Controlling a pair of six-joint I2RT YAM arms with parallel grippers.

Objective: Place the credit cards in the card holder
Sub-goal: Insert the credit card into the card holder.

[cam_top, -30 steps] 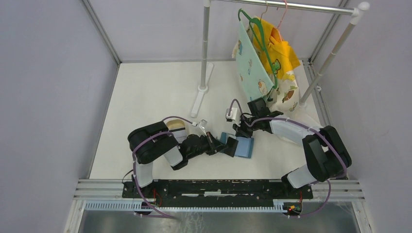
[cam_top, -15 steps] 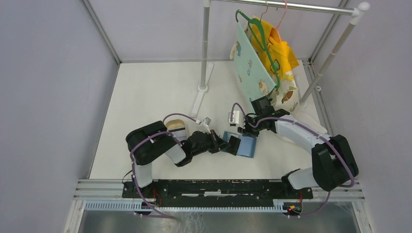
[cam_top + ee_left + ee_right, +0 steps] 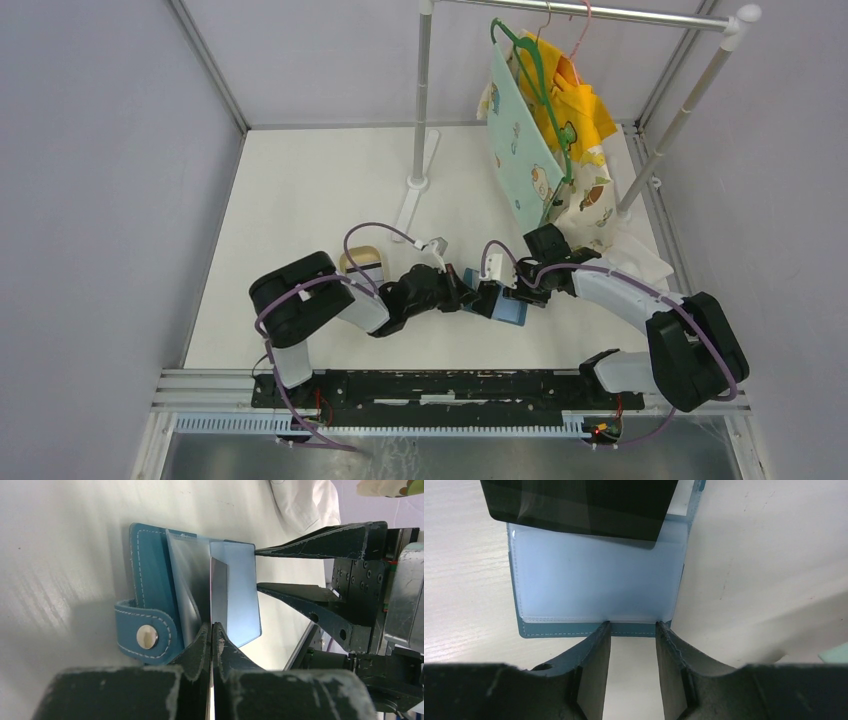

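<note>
The card holder (image 3: 512,312) lies open on the table, teal-blue with clear sleeves (image 3: 599,587) and a snap tab (image 3: 147,636). My left gripper (image 3: 211,627) is shut on a dark credit card (image 3: 218,595), held on edge. The card's far end reaches in among the sleeves, and in the right wrist view the same card (image 3: 584,505) overlaps the holder's far side. My right gripper (image 3: 633,625) is open, with both fingertips resting on the holder's near stitched edge and nothing between them. It faces the left gripper (image 3: 468,297) across the holder. I see another card, with a black stripe, in the tan tray.
A tan oval tray (image 3: 362,262) sits behind the left arm. A clothes rack stands at the back on its base (image 3: 415,195), with hanging garments (image 3: 545,130). A white cloth (image 3: 640,255) lies beside the right arm. The metal rail (image 3: 450,385) runs along the near edge.
The right gripper has opened and come nearer, down onto the holder's edge. The left gripper has moved right, bringing the card into the open holder.
</note>
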